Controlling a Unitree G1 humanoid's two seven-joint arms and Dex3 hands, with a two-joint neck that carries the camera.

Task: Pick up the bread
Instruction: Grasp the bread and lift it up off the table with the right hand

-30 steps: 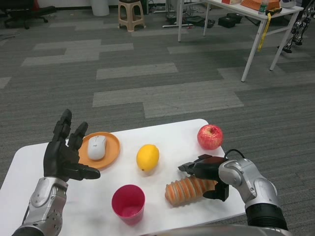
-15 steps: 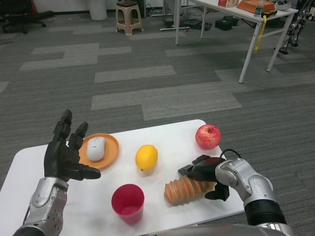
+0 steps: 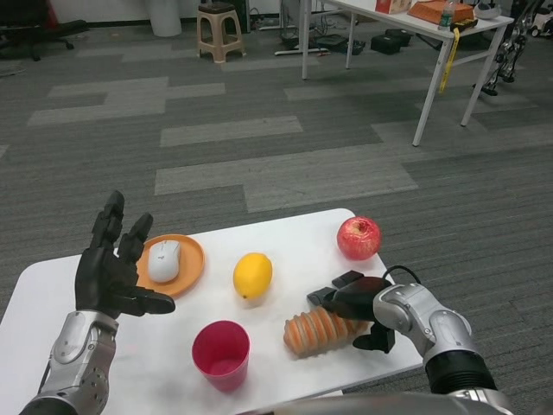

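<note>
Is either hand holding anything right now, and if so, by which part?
The right hand is closed over the right end of the bread, which lies on the table. The left hand holds nothing, fingers spread.

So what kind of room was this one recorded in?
Probably an office or lab workspace rather than a home. The floor is grey carpet tile, a long white worktable with clutter on it stands at the back, and a plastic stool sits nearby. The props rest on a small white table.

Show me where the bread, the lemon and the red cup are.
bread [image 3: 313, 334], head view, ridged top of the loaf.
lemon [image 3: 252, 275], head view, middle of its skin.
red cup [image 3: 220, 356], head view, front rim.
</note>
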